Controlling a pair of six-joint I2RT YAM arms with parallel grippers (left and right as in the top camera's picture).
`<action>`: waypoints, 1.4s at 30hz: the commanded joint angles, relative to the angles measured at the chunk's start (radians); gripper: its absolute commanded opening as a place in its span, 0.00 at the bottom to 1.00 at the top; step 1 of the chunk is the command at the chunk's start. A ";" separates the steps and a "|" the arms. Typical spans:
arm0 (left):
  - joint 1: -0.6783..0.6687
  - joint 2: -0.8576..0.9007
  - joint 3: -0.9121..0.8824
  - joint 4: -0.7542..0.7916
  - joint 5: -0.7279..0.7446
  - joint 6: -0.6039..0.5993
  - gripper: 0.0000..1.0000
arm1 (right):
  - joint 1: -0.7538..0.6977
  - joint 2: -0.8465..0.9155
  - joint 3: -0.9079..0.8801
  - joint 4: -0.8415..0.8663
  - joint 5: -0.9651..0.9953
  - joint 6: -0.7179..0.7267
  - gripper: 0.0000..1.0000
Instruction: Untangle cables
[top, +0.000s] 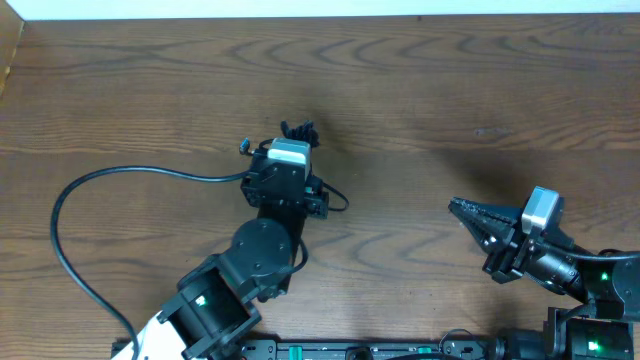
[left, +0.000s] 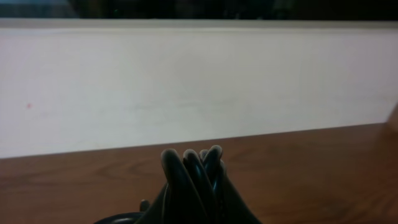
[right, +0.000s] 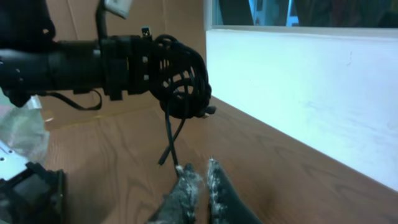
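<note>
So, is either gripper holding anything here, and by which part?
Left gripper clamps the cable bundle by its bunched loops, one end dangling. Right gripper holds nothing.

The table (top: 450, 90) is of brown wood with a dark wavy grain, and it fills nearly the whole overhead view. Along its far edge stands a white wall (left: 186, 81), plain and matt, with a few faint marks. Above the wall is a window (right: 298, 12) with some bluish light behind. At the left end a brown board (right: 168, 15) closes the table. The light is soft and even
</note>
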 joint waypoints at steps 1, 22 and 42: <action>0.001 -0.024 0.017 0.013 0.171 0.018 0.07 | 0.001 -0.006 0.008 -0.001 -0.020 0.017 0.25; 0.001 0.045 0.017 0.343 0.777 0.010 0.08 | 0.002 -0.006 0.008 -0.020 -0.065 0.018 0.72; -0.050 0.234 0.017 0.661 0.932 -0.074 0.07 | 0.005 -0.006 0.008 -0.039 -0.069 0.026 0.50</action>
